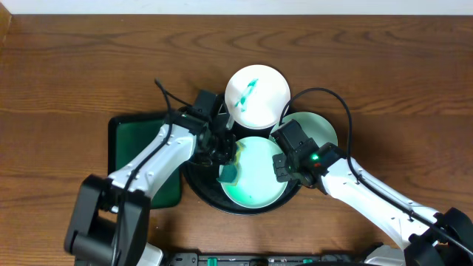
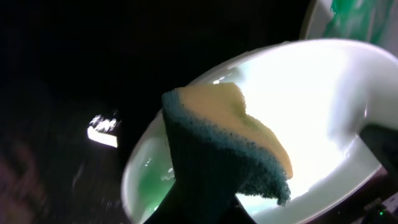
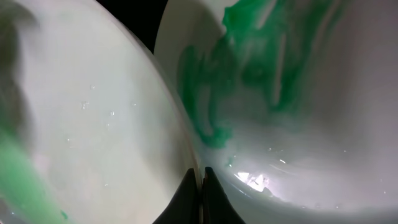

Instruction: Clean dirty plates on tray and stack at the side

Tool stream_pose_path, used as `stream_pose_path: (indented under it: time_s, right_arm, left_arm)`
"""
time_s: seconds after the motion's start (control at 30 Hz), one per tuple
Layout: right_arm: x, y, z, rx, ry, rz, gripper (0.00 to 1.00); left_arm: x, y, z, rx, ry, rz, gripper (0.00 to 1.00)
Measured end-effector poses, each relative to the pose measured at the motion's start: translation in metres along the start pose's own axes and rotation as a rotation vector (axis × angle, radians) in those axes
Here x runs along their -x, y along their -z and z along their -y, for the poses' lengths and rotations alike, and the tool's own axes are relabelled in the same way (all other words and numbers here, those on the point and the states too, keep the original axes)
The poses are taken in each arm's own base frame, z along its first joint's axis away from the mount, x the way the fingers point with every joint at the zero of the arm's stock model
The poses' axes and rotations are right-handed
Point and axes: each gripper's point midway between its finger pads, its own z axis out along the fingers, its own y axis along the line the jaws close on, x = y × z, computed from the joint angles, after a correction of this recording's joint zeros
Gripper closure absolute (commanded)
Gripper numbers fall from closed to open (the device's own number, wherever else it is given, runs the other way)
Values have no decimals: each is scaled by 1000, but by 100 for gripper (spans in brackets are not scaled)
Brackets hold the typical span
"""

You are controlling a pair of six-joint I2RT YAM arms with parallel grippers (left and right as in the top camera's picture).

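the wooden table [image 1: 74, 66] is filled mid-frame by the black round tray [image 1: 201, 188]; a green rectangular tray [image 1: 129, 140] is set just beside it on the left, partly under the left arm, with nothing made out in it; three plates are crowded together, only the front one fully on the black tray; none is stacked at the side yet; the rear plate [image 1: 259, 92] is marked with a teal streak; the right-hand plate [image 1: 319, 129] is smeared green; the front plate [image 1: 259, 188] is filmed with a pale green wash and is judged to be the one being scrubbed; a sponge [image 1: 228, 174] is clamped in the left gripper [image 1: 224, 161] and pressed to that plate's left part, yellow face up; the right gripper [image 3: 200, 190] is closed, its tips set at the rim where two plates meet, probably to steady the front plate; whether the rim is actually pinched cannot be told
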Motion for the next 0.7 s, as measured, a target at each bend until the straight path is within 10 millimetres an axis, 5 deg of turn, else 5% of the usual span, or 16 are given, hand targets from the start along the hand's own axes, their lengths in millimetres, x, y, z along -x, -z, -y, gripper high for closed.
stream_pose_path:
  time_s: [0.33, 0.7]
  right_arm:
    - [-2, 0, -3, 21, -1, -12, 99]
    - [-5, 0, -8, 48, -1, -27, 99]
  left_arm:
    - [23, -8, 15, -79, -174, 73, 93]
    - [19, -17, 9, -76, -381, 87, 93]
